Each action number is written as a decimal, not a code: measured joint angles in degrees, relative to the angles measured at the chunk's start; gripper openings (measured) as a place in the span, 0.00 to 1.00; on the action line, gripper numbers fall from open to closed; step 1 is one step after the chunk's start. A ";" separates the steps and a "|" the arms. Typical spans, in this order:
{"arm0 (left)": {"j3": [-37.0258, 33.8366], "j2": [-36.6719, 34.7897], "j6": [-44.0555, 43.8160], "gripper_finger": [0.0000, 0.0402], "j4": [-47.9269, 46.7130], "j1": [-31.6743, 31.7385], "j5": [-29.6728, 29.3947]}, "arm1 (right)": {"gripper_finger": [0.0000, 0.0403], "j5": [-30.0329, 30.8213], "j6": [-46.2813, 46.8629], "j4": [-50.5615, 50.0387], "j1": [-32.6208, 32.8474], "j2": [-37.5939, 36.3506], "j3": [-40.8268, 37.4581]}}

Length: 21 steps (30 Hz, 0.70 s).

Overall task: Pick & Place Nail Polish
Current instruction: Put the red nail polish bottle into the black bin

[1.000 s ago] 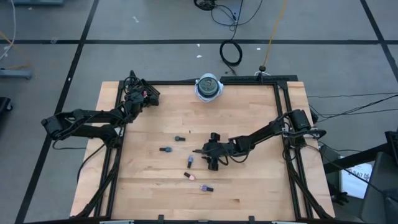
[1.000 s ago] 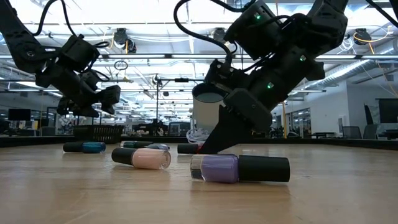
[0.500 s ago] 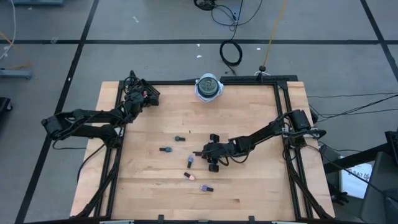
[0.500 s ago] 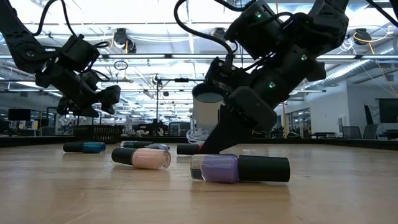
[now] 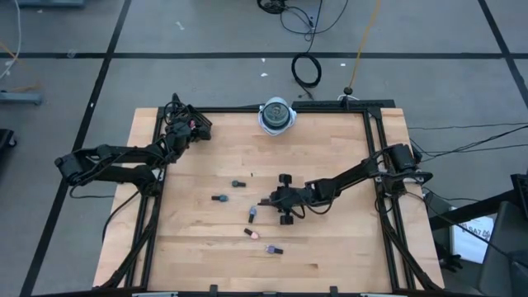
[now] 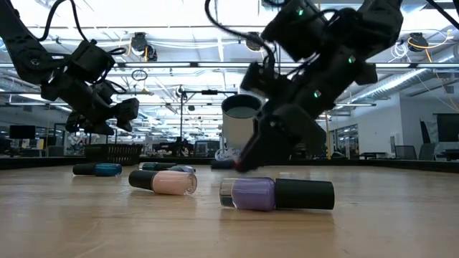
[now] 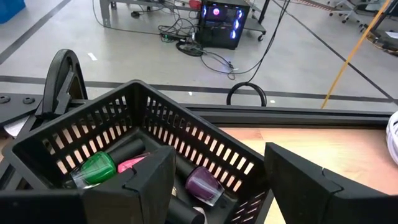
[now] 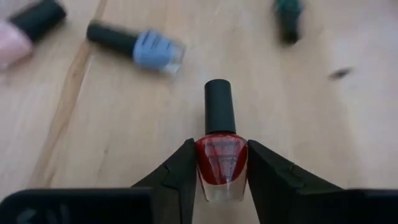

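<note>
Red nail polish bottle (image 8: 221,158), dark cap pointing away from the wrist, sits clamped between the jaws of the right gripper (image 5: 266,201) near the worktop (image 5: 330,247) centre, body pinched on both sides. Loose bottles lie on their sides nearby toward the front edge: lilac bottle (image 6: 276,194), pale pink bottle (image 6: 163,182), teal bottle (image 6: 98,169). Left gripper (image 5: 183,130) hangs over the black basket (image 7: 124,130) at the far left corner, jaws parted, holding nothing; green bottle (image 7: 96,168) and purple bottle (image 7: 202,183) lie inside.
</note>
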 joint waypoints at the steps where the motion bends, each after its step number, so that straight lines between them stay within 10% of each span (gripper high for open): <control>1: 0.00 0.00 0.12 0.60 0.01 0.02 0.00 | 0.26 1.19 -0.85 0.16 0.00 -0.84 0.00; 13: 0.00 0.00 -0.22 0.60 1.07 0.02 4.66 | 0.26 12.01 -23.56 -1.09 0.22 -5.56 0.11; 21: 0.00 0.00 -1.23 0.60 10.11 -0.02 24.58 | 0.26 28.90 -35.52 -3.85 0.80 -5.58 0.11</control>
